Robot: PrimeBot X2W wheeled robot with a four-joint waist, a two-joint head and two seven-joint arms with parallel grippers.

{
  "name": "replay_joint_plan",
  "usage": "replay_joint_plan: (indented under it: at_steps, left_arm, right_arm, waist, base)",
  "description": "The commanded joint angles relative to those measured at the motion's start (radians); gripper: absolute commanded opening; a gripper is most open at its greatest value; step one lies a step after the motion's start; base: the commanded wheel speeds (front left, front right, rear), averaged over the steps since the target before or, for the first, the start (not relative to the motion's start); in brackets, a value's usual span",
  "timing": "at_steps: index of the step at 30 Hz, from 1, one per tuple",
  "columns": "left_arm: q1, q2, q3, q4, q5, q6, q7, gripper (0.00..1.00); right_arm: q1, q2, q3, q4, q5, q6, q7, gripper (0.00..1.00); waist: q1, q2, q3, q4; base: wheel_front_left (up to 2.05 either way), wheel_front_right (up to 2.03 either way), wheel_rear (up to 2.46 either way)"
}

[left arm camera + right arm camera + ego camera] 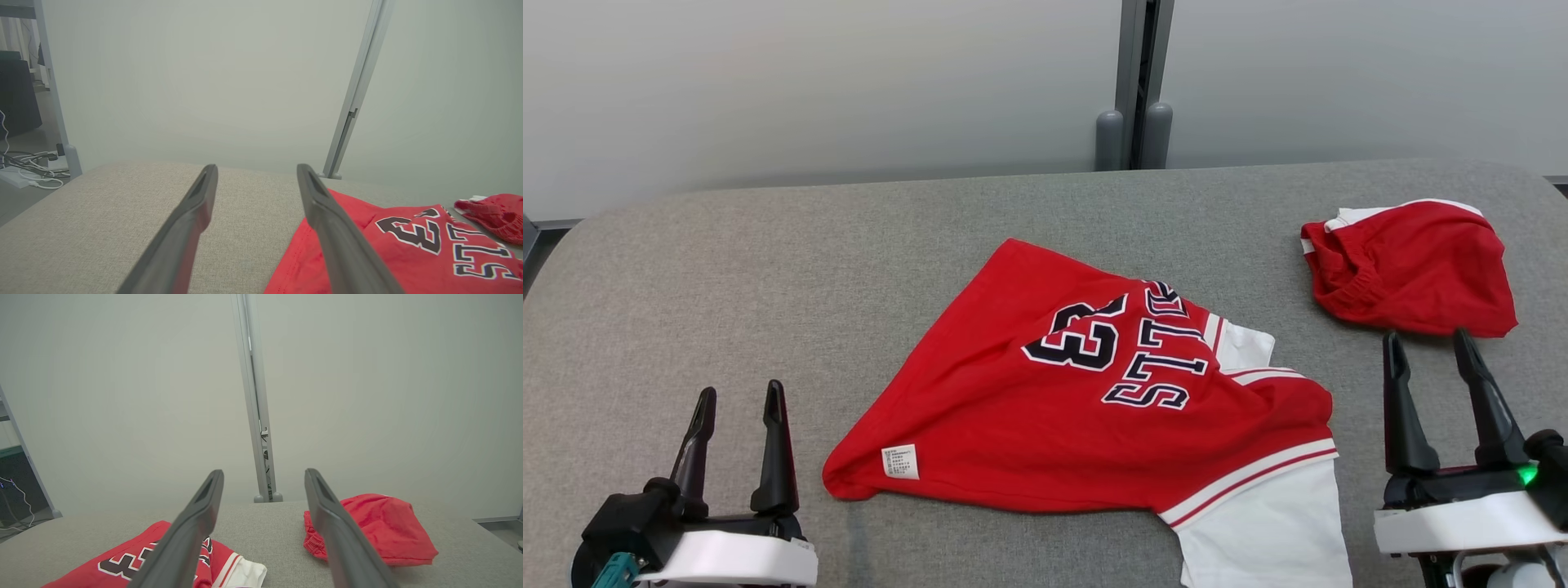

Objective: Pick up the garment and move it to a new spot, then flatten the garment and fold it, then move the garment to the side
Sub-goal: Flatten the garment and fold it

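On the grey table (768, 245), the red jersey (1029, 408) lies crumpled. Beyond the jersey's right side sit bunched red shorts (1413, 269). The left gripper (740, 389) and right gripper (1427, 336) flank the jersey, both spread and empty.

Here's the jersey (1045, 408), right in front of me on the grey bench (768, 261): red, with striped red-and-white trim. It's rumpled, not flat. One red corner points away from me, and a white sleeve (1266, 531) runs off toward my near right. The black, white-edged "23" and lettering face up, askew. A small white label (900, 461) shows near its left hem.
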Motion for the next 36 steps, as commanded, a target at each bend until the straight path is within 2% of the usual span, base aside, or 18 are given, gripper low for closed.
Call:
replay_joint_plan:
  at_steps: [1, 5, 11, 16, 24, 29, 36]
  left_arm:
    - [-0.015, 0.003, 0.003, 0.001, 0.004, -0.004, -0.001, 1.00]
    - [-0.014, 0.002, 0.007, -0.002, 0.007, -0.005, -0.001, 1.00]
    - [-0.005, 0.003, 0.004, 0.026, -0.010, -0.011, 0.023, 1.00]
    - [0.006, 0.023, -0.023, 0.076, -0.038, -0.022, 0.177, 1.00]
    - [0.007, 0.060, -0.085, 0.085, -0.075, -0.038, 0.414, 1.00]
    - [0.008, 0.082, -0.110, 0.084, -0.090, -0.043, 0.499, 1.00]
    - [-0.024, 0.095, -0.115, 0.082, -0.098, -0.044, 0.520, 1.00]
  right_arm:
    - [0.005, -0.004, -0.001, 0.010, -0.004, 0.000, -0.006, 1.00]
    - [0.002, -0.005, 0.008, 0.096, -0.018, 0.000, 0.028, 1.00]
    - [-0.019, -0.005, -0.025, 0.146, -0.014, 0.000, 0.185, 1.00]
    - [0.003, -0.004, -0.044, 0.147, -0.007, 0.000, 0.389, 1.00]
    - [0.092, -0.017, 0.058, 0.067, 0.063, 0.000, 0.724, 1.00]
    - [0.121, -0.023, 0.052, 0.012, 0.080, 0.000, 0.790, 1.00]
    - [0.128, -0.017, 0.010, -0.004, 0.062, 0.000, 0.831, 1.00]
  waist:
    - [0.0000, -0.0001, -0.001, 0.001]
    - [0.0000, -0.0001, -0.003, -0.001]
    - [0.0000, -0.0001, -0.004, -0.006]
    - [0.0000, -0.0001, -0.005, -0.010]
    - [0.0000, -0.0001, 0.003, -0.008]
    - [0.0000, -0.0001, 0.019, -0.015]
    - [0.0000, -0.0001, 0.052, -0.023]
  base:
    - [0.00, 0.00, 0.00]
    - [0.00, 0.00, 0.00]
    - [0.00, 0.00, 0.00]
    - [0.00, 0.00, 0.00]
    - [0.00, 0.00, 0.00]
    - [0.00, 0.00, 0.00]
    - [0.00, 0.00, 0.00]
